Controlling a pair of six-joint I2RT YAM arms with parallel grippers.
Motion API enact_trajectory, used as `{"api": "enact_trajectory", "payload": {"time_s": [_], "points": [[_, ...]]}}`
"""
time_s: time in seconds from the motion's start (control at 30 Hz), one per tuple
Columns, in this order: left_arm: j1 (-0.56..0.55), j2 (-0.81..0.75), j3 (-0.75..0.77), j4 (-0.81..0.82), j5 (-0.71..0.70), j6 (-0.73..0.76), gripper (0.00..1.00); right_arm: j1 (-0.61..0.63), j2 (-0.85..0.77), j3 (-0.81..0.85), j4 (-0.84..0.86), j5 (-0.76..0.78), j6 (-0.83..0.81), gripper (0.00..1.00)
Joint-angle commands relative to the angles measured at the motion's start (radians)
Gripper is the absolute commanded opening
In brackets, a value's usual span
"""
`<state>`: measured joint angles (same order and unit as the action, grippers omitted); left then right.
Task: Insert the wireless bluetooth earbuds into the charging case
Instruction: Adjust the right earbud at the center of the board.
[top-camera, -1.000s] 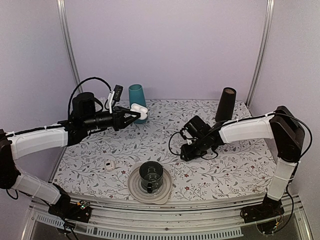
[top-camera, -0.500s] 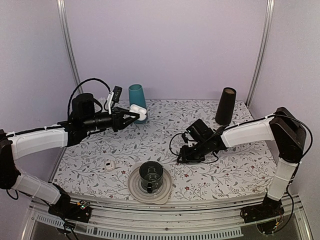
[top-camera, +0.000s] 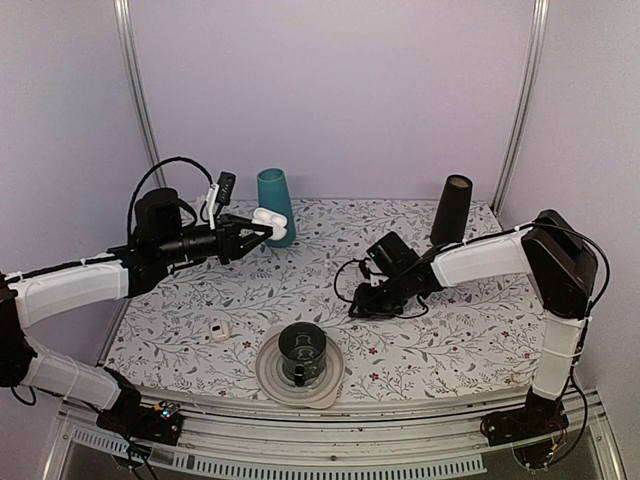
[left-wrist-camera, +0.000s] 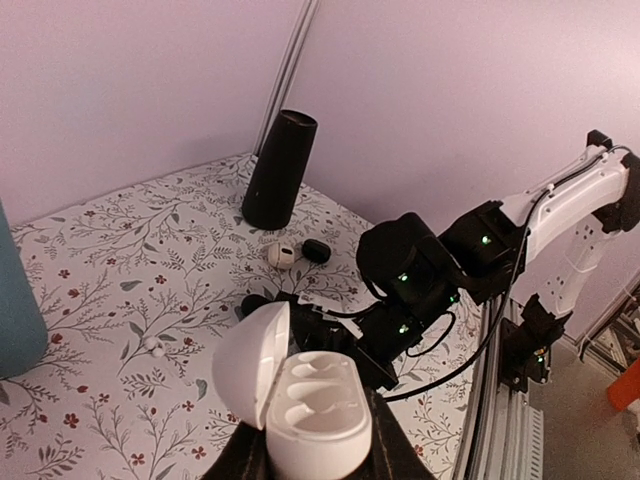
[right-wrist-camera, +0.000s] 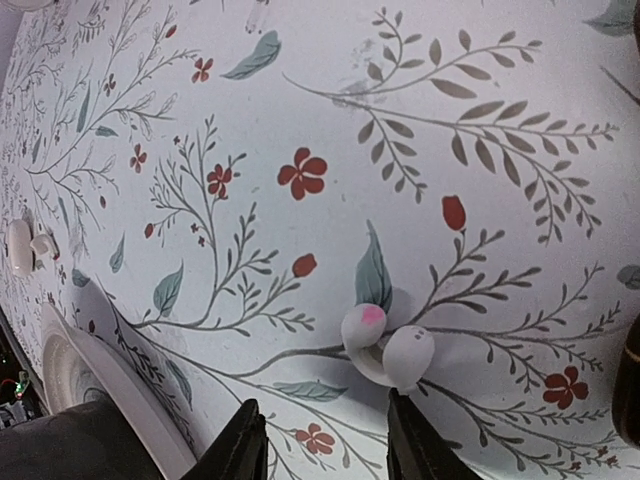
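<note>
My left gripper (top-camera: 258, 226) is shut on the charging case (top-camera: 266, 217), a glossy white pebble, and holds it in the air beside the teal cup. In the left wrist view the case (left-wrist-camera: 318, 405) has its lid (left-wrist-camera: 248, 362) swung open, and both sockets are empty. My right gripper (top-camera: 354, 308) is open and low over the table. In the right wrist view a white earbud (right-wrist-camera: 388, 349) with a pink mark lies on the cloth just beyond my right fingertip (right-wrist-camera: 418, 438), and the gripper (right-wrist-camera: 325, 440) is not touching it. A small white piece with a dark mark (top-camera: 219, 330) lies at the left.
A teal cup (top-camera: 272, 204) stands at the back left and a black cone (top-camera: 452, 210) at the back right. A dark glass (top-camera: 302, 349) sits on a grey plate (top-camera: 272, 381) at the front. A black oval (left-wrist-camera: 316, 250) and a white round object (left-wrist-camera: 281, 255) lie near the cone.
My right gripper has moved left and down toward the table. My left gripper has shifted slightly left with the open case.
</note>
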<state>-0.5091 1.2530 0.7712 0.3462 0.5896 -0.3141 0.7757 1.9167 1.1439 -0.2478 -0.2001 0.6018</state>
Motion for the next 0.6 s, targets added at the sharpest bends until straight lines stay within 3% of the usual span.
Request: {"api": "enact_trajectory", "payload": {"time_s": [0.0, 0.57], "points": [[0.018, -0.026, -0.017, 0.027, 0.000, 0.015, 0.00, -0.014, 0.054, 0.084, -0.036, 0.032, -0.050, 0.41], [0.030, -0.046, -0.027, 0.030, 0.019, 0.018, 0.00, -0.036, 0.202, 0.298, -0.129, 0.117, -0.131, 0.41]]}}
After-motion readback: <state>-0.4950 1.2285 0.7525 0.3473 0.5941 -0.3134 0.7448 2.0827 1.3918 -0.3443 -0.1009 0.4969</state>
